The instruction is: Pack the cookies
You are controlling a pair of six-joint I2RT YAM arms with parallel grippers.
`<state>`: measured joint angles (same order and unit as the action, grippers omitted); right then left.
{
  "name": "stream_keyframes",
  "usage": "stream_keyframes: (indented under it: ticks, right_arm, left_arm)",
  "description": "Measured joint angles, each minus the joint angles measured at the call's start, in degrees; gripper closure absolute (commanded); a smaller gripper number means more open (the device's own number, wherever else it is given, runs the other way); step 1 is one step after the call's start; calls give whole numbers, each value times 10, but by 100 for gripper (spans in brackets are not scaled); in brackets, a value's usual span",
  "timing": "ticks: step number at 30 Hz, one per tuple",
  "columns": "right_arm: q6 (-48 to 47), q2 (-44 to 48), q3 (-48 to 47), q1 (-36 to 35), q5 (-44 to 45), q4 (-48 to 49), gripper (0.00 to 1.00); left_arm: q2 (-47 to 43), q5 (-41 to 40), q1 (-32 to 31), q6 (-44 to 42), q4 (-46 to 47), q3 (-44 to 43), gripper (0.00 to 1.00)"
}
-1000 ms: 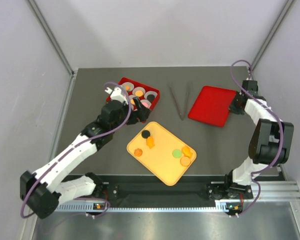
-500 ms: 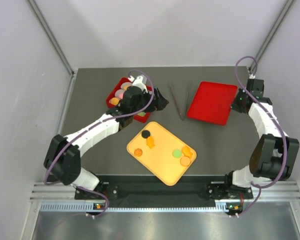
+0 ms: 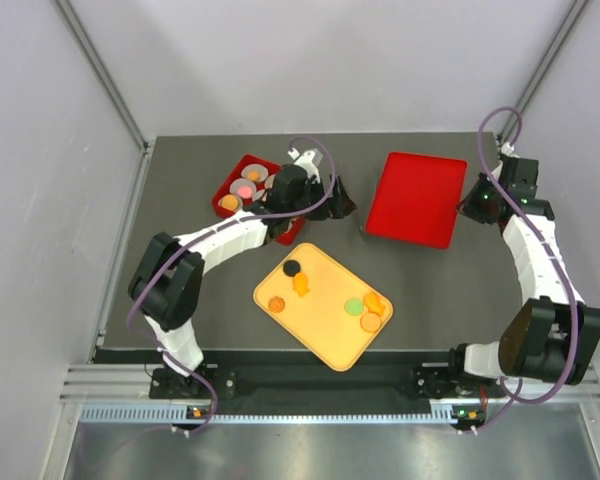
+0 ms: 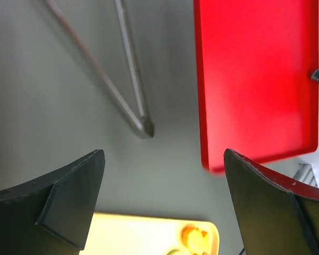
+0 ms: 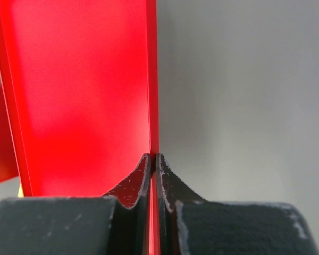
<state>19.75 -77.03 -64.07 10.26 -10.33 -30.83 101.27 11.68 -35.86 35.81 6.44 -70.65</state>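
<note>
Right gripper (image 5: 154, 159) is pinched thin on the right rim of the red lid (image 5: 80, 90), the fingers nearly meeting across the plastic. The lid is held in the air toward the far right corner of the table. The left gripper (image 4: 163, 155) hangs spread wide and holds nothing. It sits over the far middle of the table, with the tweezers (image 4: 142, 122) just ahead of its fingers and the lid's left edge beside them. Outward from there, the red box (image 3: 227, 187) of paper cups (image 3: 244, 190) sits toward the far left, with some cookies (image 3: 229, 202) already in the cups. More cookies lie loose on the yellow tray (image 3: 325, 340) by the middle of the near edge, so packing looks unfinished. The step in hand seems to be bringing the lid to the left gripper, so that it can take the lid's left edge. To do it well, the left gripper should go to the lid's left edge with a finger on either side of the rim. It should then close firmly on the lid's rim. The right grip is on a narrow rim, so the lid is best kept level and moved slowly. It should stay clear of the tweezers, since its edge is held well above them.
</note>
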Motion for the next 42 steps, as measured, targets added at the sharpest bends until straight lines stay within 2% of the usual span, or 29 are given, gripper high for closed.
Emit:
stream_keyframes:
  ticks: [5, 12, 14, 15, 18, 19, 20, 21, 22, 23, 26, 27, 30, 33, 37, 40, 42]
  right_arm:
    - [6, 21, 2, -6, -52, -1, 100]
    - [14, 33, 15, -45, -76, -1, 100]
    - [16, 33, 16, -60, -78, -3, 100]
    - [17, 33, 17, -68, -79, -1, 100]
    - [19, 33, 19, -82, -85, -1, 100]
    - [19, 34, 21, -83, -88, 0, 100]
    - [19, 34, 24, -83, -92, 1, 100]
    - [20, 34, 29, -83, -96, 4, 100]
    - [20, 34, 34, -83, -99, 9, 100]
    - [18, 33, 40, -83, -94, 9, 100]
    - [19, 31, 53, -93, -95, 8, 85]
    - [18, 31, 53, -103, -88, 12, 70]
    - [5, 39, 51, -144, -41, 17, 51]
    - [-18, 69, 51, -195, 22, 19, 39]
    - [-62, 159, 60, -295, 109, 46, 33]
    - [-103, 239, 76, -418, 182, 75, 31]
    - [-125, 264, 85, -502, 236, 87, 30]
  left_arm:
    - [37, 30, -1, 0, 35, -35, 2]
    - [78, 67, -1, 24, 95, -63, 2]
    - [92, 78, -1, 38, 116, -73, 7]
    - [98, 83, -1, 46, 126, -74, 16]
    - [107, 90, -1, 62, 137, -75, 33]
    - [108, 92, -1, 67, 137, -75, 48]
    - [108, 94, -1, 73, 139, -75, 56]
    - [108, 96, 0, 76, 142, -75, 79]
    - [108, 100, 1, 84, 146, -75, 93]
    - [107, 110, 2, 98, 155, -75, 100]
    - [93, 111, 2, 92, 156, -76, 100]
    - [91, 110, 2, 90, 147, -76, 100]
    - [78, 98, 2, 87, 89, -78, 100]
    - [71, 75, 9, 90, -6, -103, 100]
    - [71, 38, 29, 104, -165, -186, 100]
    - [69, 20, 45, 119, -263, -251, 100]
    - [62, 20, 56, 132, -296, -264, 100]
